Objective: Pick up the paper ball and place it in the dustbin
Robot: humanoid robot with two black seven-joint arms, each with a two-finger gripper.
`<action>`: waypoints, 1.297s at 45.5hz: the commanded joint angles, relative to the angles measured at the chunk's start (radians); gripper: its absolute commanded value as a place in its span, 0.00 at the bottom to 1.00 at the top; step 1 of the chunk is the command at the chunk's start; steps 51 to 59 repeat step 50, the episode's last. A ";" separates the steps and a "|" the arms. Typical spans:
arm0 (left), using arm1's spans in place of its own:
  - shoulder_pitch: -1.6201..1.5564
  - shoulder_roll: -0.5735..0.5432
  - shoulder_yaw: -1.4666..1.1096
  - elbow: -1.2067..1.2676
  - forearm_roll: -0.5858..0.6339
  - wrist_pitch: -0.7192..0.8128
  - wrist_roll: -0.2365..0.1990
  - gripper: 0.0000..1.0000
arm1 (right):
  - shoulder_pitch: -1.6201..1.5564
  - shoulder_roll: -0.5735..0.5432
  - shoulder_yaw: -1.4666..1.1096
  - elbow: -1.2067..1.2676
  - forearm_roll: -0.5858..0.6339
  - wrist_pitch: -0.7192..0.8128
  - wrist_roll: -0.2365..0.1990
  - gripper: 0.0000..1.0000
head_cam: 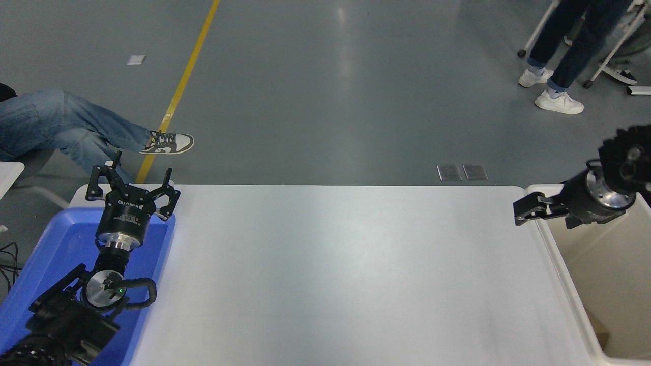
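1. The paper ball could not be seen anywhere in view.
2. The dustbin (562,264) stood at the counter's (335,274) right end.
3. The right gripper (529,209) hung over the dustbin's far left corner, pointing left; its jaws appeared empty, their opening could not be told.
4. The left gripper (133,189) sat parked over the blue tray (56,244), jaws spread, empty.

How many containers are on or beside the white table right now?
2. A blue tray sits at the table's left end under the parked left arm; a cream dustbin stands at the right end, partly cut off by the picture's edge.
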 commanded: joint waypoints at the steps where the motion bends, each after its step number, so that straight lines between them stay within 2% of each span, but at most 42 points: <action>1: 0.002 0.000 0.000 0.000 -0.002 0.003 -0.003 1.00 | 0.285 0.252 -0.053 0.140 0.300 0.158 0.000 1.00; 5: 0.002 0.000 0.000 0.000 -0.002 0.004 -0.003 1.00 | 0.323 0.332 -0.057 0.143 0.339 0.160 0.001 1.00; 11: 0.002 0.000 0.000 0.000 -0.002 0.004 -0.003 1.00 | 0.381 0.366 -0.069 0.154 0.365 0.160 0.001 1.00; 59: 0.002 0.000 -0.002 0.000 -0.002 0.007 -0.005 1.00 | 0.478 0.351 -0.173 0.225 0.403 0.160 0.001 1.00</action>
